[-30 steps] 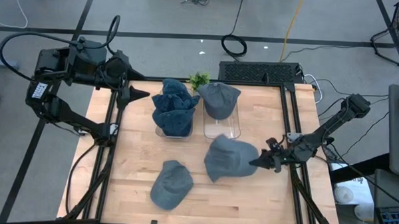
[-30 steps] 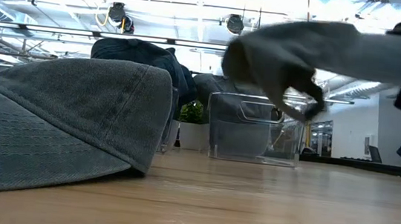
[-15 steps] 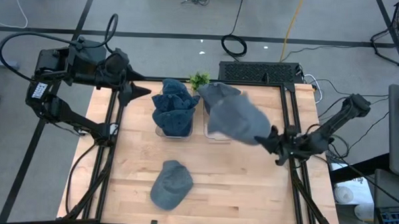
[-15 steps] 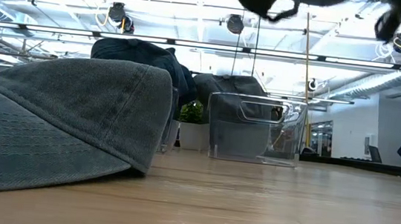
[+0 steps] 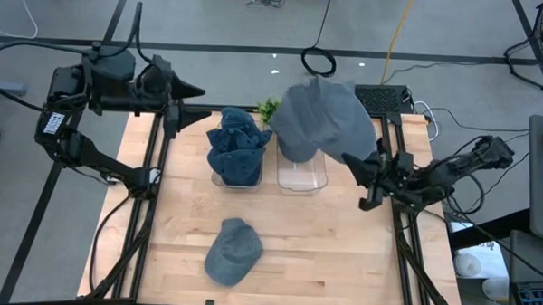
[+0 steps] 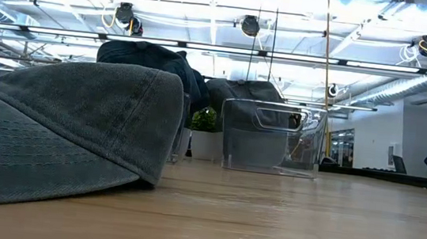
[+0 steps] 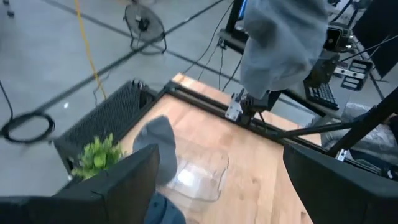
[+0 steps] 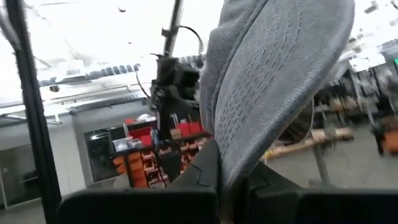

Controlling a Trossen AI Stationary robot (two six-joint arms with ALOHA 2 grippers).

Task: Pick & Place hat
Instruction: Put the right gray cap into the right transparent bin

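Note:
A grey hat (image 5: pixel 322 118) is high in the air over the clear bin (image 5: pixel 302 179), held by my right gripper (image 5: pixel 354 164), which is shut on it. In the right wrist view the hat (image 8: pixel 273 81) rises above the fingers. A second grey hat (image 6: pixel 248 91) sits in that bin, partly hidden from above by the held one. A third hat (image 5: pixel 232 251) lies on its rim on the near table and fills the left of the low view (image 6: pixel 69 128). My left gripper (image 5: pixel 196 102) waits open over the far left corner, and its own view (image 7: pixel 217 186) shows the held hat (image 7: pixel 283 43). My right gripper pinches the grey hat by the edge of its stitched brim (image 8: pixel 227 168) between the two fingers. The fingers come from the table's right side, slanting upward. The hat is lifted clear of everything and stands up and leftward from the fingers, over the clear bin.
A second clear bin (image 5: pixel 237 174) to the left holds several dark blue hats (image 5: pixel 238 144). A small green plant (image 5: pixel 271 107) stands at the far edge behind the bins. Bare wood (image 5: pixel 340 254) lies to the near right of the table.
My right gripper has carried the grey hat up off the table's right half and toward the far edge, turning as it rose. The hat now hangs over the clear bin and has left the low view. My left arm has shifted slightly.

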